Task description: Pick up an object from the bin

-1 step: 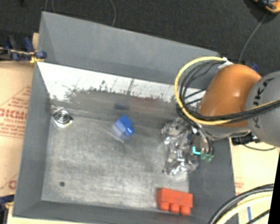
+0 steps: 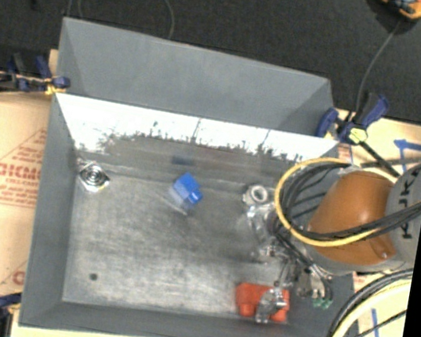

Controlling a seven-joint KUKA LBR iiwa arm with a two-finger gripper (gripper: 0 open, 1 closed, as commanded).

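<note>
I've got the gripper (image 2: 275, 303) low in the bin's (image 2: 146, 261) near right corner, right on top of a small red-orange object (image 2: 249, 298) lying on the floor just inside the near wall. The gripper's metal stands in front of the object's right part, so I only see its left end and a sliver of red further right. Jaw state: I cannot tell whether they are spread, closed or pinching the red piece, as the hardware there is a tangle of grey against red. The object's shape is also hard to make out (lumpy, somewhat wider than deep). As far as it shows, the long axis runs roughly along the near wall, left to right. Which end is which I can't say. The wrist's orange cover (image 2: 352, 213) and black cable loops (image 2: 300, 212) hide the bin's right side. A shiny silver piece (image 2: 257, 196) sits near the far wall, just left of the cables, and I can't tell whether it's loose or part of the arm. Well apart from these are a small blue block (image 2: 186, 190), tilted, mid-bin near the far wall, and a round silver metal thing (image 2: 93, 177) in the far left corner.
</note>
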